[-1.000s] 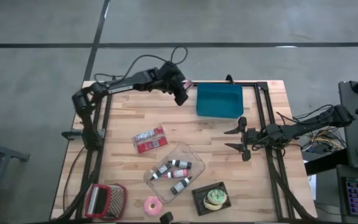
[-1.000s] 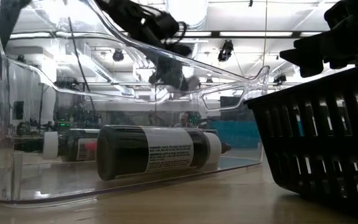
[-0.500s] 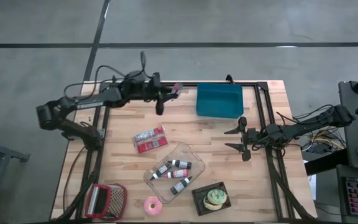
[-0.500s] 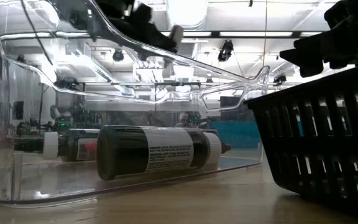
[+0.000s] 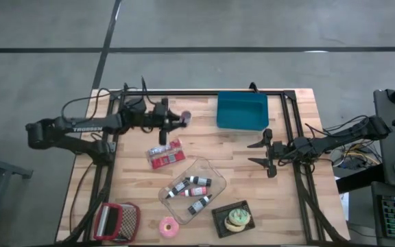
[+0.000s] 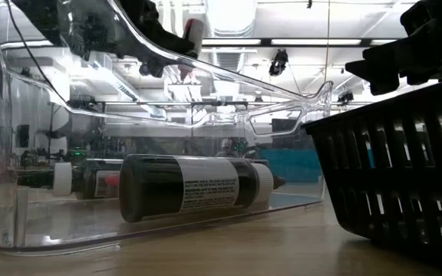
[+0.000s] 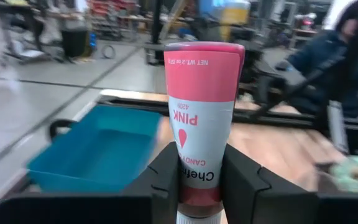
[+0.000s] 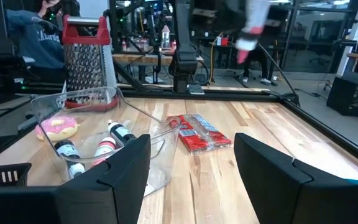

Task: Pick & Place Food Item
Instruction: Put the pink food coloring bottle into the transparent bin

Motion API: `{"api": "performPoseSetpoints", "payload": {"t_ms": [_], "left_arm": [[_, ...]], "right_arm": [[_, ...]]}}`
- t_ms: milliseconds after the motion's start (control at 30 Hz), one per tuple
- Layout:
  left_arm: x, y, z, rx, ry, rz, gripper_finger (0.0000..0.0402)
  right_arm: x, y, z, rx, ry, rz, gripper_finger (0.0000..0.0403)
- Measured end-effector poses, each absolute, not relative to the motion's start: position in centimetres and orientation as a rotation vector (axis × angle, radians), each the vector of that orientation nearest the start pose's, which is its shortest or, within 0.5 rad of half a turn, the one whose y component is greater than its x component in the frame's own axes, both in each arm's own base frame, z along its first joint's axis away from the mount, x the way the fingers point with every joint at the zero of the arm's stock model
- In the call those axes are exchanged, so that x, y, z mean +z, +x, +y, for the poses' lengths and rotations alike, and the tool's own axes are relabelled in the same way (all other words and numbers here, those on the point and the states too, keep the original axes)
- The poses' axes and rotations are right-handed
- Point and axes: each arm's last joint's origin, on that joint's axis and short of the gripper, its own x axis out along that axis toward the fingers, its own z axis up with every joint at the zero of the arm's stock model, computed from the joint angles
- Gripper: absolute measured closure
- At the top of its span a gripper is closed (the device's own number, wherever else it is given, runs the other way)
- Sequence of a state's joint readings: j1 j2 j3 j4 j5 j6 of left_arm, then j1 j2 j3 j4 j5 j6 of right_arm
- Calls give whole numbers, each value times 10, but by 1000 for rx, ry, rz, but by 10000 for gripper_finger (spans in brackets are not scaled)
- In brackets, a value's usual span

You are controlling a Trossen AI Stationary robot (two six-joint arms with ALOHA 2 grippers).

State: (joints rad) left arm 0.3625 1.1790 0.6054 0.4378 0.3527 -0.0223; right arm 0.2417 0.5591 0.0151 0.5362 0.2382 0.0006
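Swung away from the blue bin (image 5: 242,111) over the last second, now out toward ten o'clock on the table (image 5: 136,180), above the red packet (image 5: 165,154). Left gripper (image 5: 172,121) clamped on a pink bottle (image 7: 201,118), fingers (image 7: 164,177) pressed against both sides of it, label reading upside down in the wrist view. Bottle carried in the air, well clear of the wood, pink end (image 5: 185,117) pointing up. Right gripper (image 5: 265,152) parked at three o'clock, jaws partly open with nothing between them. Clear tray (image 5: 192,188) lying near the centre toward six o'clock, with what looked like four small bottles (image 5: 197,181) inside. Further toward six: grater (image 5: 115,220), pink donut (image 5: 167,226), and a black basket (image 5: 233,219) holding a green donut (image 5: 238,218).
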Motion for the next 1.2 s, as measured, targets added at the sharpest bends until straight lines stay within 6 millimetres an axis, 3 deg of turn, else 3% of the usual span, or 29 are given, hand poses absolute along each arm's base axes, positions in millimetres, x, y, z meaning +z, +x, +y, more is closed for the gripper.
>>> {"api": "performPoseSetpoints", "payload": {"t_ms": [267, 667, 933, 1200], "left_arm": [[238, 244, 37, -139, -94, 191, 319], [236, 249, -14, -174, -134, 429, 319], [240, 255, -36, -204, -158, 526, 319], [217, 272, -50, -223, -174, 699, 319]], "right_arm": [[167, 131, 25, 4, 3, 8, 177], [167, 131, 25, 3, 6, 8, 177], [167, 131, 24, -20, -1, 7, 177], [167, 131, 24, -21, -1, 7, 177]]}}
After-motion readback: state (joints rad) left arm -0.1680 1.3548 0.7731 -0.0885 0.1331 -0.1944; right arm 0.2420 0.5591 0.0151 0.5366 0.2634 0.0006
